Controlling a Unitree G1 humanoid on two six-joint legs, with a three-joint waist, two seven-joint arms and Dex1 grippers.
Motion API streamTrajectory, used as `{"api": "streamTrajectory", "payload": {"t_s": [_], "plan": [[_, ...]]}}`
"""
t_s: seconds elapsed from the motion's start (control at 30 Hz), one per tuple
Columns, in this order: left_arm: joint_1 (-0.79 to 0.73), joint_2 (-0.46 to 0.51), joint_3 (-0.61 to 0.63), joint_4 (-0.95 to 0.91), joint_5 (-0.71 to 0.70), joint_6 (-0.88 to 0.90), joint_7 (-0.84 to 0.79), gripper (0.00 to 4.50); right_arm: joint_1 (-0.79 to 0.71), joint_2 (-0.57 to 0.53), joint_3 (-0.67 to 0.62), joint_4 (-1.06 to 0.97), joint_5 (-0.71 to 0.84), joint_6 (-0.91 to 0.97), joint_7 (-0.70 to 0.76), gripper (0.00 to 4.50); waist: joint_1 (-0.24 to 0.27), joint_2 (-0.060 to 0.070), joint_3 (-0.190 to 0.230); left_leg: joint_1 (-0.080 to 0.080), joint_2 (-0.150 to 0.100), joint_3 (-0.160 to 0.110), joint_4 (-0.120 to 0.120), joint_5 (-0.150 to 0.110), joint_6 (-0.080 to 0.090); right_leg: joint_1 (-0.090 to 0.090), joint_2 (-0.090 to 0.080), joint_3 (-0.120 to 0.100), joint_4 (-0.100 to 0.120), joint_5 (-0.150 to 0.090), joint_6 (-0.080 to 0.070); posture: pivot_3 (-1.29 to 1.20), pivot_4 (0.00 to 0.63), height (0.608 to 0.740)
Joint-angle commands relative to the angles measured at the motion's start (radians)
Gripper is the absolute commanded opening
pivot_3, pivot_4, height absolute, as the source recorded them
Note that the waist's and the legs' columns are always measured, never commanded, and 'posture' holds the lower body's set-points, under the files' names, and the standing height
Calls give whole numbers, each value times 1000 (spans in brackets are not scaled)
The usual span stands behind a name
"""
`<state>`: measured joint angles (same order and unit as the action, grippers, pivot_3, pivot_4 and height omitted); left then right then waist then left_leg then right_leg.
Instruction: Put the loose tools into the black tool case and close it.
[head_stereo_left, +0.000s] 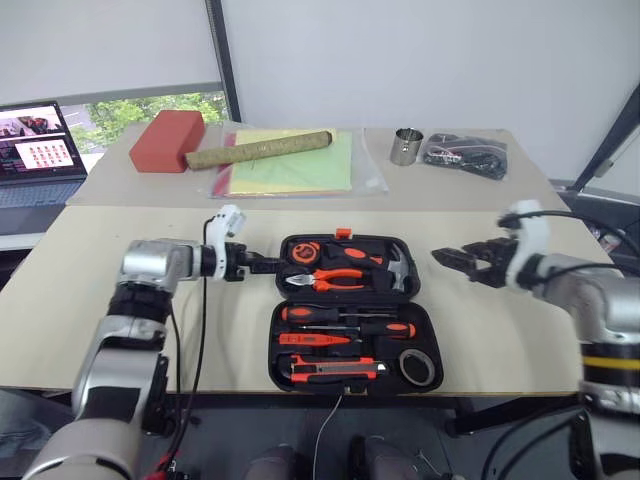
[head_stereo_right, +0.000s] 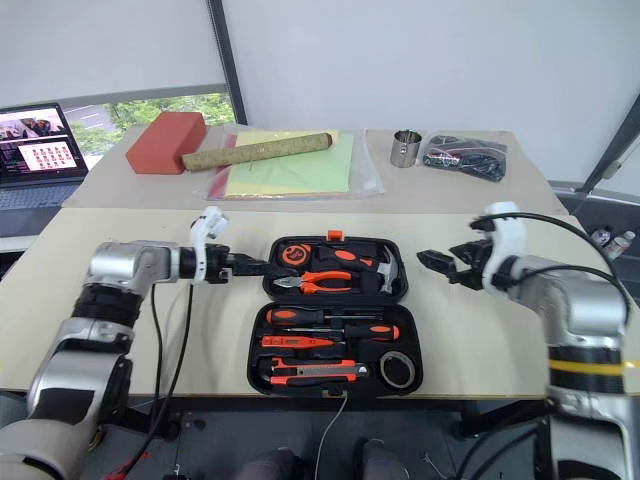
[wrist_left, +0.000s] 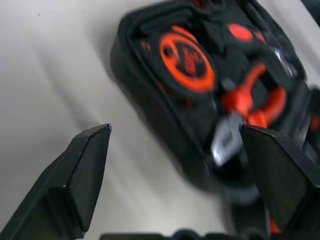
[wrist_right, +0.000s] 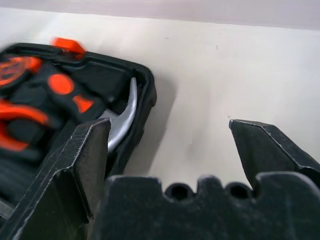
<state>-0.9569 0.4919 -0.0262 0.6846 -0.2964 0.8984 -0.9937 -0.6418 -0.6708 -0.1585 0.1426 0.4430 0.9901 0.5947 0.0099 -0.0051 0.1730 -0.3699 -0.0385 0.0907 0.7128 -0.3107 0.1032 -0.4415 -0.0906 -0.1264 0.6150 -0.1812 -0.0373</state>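
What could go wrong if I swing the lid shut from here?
The pliers and hammer sit in the far half of the black tool case; they could slip out as it folds. The left gripper and right gripper, both open, flank that half and could get pinched.

Case: black tool case lies wide open, flat on the table's near edge, orange latch at the far rim.
Tools: two screwdrivers, tester, knife, tape roll sit in the near half's recesses.

A pale wooden table carries the open black tool case, lying flat near its front edge.
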Motion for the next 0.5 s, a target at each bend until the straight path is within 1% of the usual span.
{"api": "streamTrajectory", "payload": {"t_s": [0.03,0.1,0.13,0.17,0.2,0.23,0.27,0.37,0.4,0.5], "plan": [[-24,-28,4,50,24,-44,44,4431,-56,15,51,84,-63,-25,-35,4456,0,0,0,0,0,0,0,0,0,0,0,0,0,0,0,0,150,737],[-17,-46,0,57,24,-54,44,4431,-82,39,82,124,-85,-38,-39,4456,-2,0,0,-1,0,1,-2,0,0,1,0,-1,2,0,0,0,150,737],[-16,-51,1,57,23,-47,47,4043,-88,47,90,133,-90,-40,-40,4500,-4,0,0,0,-1,1,-2,0,0,1,0,-2,1,0,0,0,150,737],[-15,-53,2,58,24,-44,50,3914,-91,53,97,139,-95,-38,-38,4228,-6,0,0,0,-1,2,-2,0,0,2,0,-2,0,0,0,0,150,737],[-13,-54,3,58,25,-43,53,3650,-90,56,102,139,-99,-35,-36,3936,-8,0,0,1,-1,2,-2,0,0,3,0,-2,-2,0,0,0,150,737],[-8,-54,3,56,25,-39,54,3334,-85,58,119,133,-109,-37,-31,3706,-9,0,0,1,-1,2,-2,0,-1,3,0,-2,-3,0,0,0,150,737],[-3,-53,3,53,26,-40,54,2940,-79,57,137,127,-122,-45,-27,3398,-10,0,0,1,-1,2,-1,0,-2,3,0,-1,-3,0,1,0,150,737],[13,-50,-6,42,33,-46,52,1990,-71,63,156,111,-134,-43,-21,2444,-9,0,0,2,-1,2,-1,1,-8,2,-1,-1,-1,0,0,0,150,737],[17,-49,-7,39,35,-48,52,1619,-75,67,149,102,-130,-47,-20,1997,-9,0,0,2,-1,1,-1,1,-10,2,-1,-1,0,0,0,0,150,737],[26,-46,-7,24,32,-43,48,998,-94,60,125,82,-130,-44,-32,1938,-10,1,0,3,0,1,-1,0,-13,2,-1,0,1,0,0,0,150,737]]}}
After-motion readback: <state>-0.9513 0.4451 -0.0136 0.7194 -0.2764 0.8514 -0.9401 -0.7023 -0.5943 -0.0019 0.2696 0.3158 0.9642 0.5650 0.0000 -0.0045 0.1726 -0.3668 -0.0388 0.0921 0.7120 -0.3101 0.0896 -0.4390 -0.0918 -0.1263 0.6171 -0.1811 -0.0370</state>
